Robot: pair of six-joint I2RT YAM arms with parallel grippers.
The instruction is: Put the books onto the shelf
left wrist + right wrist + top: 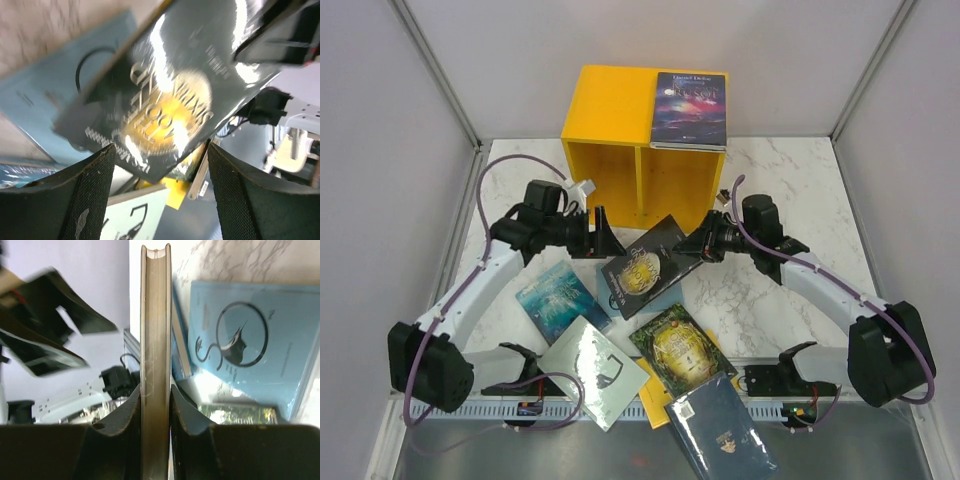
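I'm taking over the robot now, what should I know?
Right hand: shut on the black paperback with white lettering, in front of the bright yellow wooden shelf.
Left hand: open, at that book's other side.
Done: one dark starry book lies on the shelf's top; none seen inside.
To do: teal book, pale grey book, green-gold book, navy book, on the marble table.
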